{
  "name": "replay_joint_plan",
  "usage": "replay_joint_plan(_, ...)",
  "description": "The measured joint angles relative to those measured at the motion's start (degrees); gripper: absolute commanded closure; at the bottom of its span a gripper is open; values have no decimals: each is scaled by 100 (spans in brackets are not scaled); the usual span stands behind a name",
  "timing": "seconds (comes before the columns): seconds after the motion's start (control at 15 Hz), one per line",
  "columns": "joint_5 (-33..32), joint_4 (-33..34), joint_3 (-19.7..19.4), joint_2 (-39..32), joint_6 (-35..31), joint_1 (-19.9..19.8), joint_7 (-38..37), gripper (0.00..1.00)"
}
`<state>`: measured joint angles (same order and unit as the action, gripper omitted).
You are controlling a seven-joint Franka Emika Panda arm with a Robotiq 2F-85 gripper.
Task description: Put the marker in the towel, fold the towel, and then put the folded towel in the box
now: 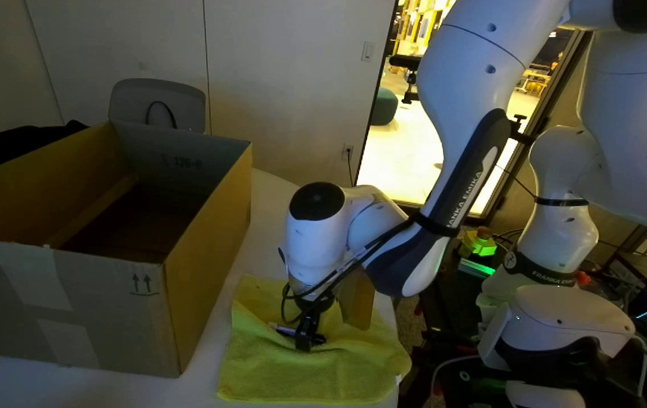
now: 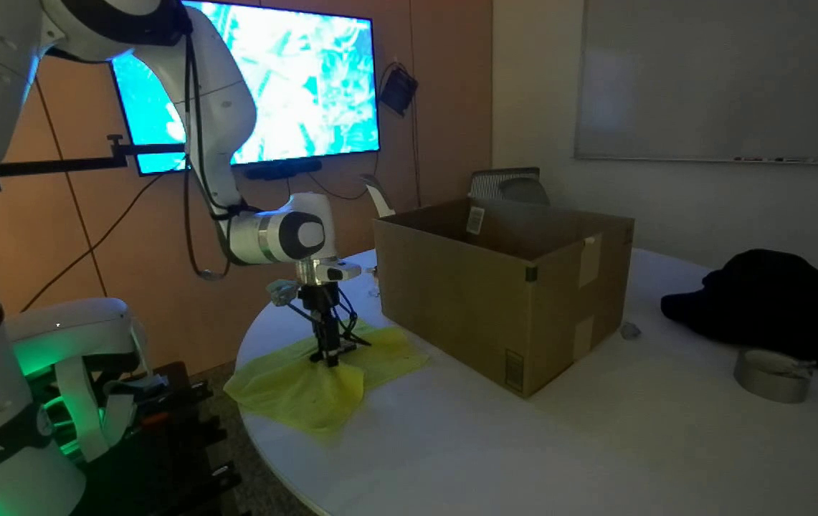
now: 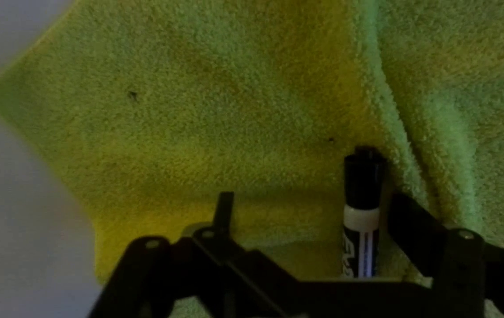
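Note:
The yellow-green towel [image 1: 306, 377] lies spread and wrinkled on the table; it also shows in an exterior view [image 2: 301, 405] and in the wrist view [image 3: 207, 115]. The marker [image 3: 361, 216], black with a white band, lies on the towel; it also shows in an exterior view [image 1: 282, 330]. My gripper [image 3: 316, 216] points down at the towel, also in both exterior views [image 1: 307, 339] [image 2: 326, 356]. Its fingers are open around the marker, which sits nearer the right finger. The marker's lower end is hidden behind the gripper. The brown box [image 1: 212, 272] stands open beside the towel, also in an exterior view [image 2: 452, 290].
The white round table [image 2: 452, 444] ends close to the towel, on the robot's side. A dark cloth [image 2: 760, 301] and a tape roll [image 2: 773, 376] lie on the table beyond the box. A chair [image 1: 159, 96] stands behind the box.

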<state>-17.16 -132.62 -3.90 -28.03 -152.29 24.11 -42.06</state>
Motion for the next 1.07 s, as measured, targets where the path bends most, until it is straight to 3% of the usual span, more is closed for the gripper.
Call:
replay_joint_plan(0.33, -323, -310, 13, 535, -6, 409, -402, 0)
replay_joint_plan(0.53, -428, -378, 242, 714, -93, 509, -448, 0)
replay_joint_plan(0.87, -408, -305, 798, 478, -417, 525, -355, 0)
replay_joint_plan(1.07, -375, -149, 885, 119, -551, 528, -182, 0)
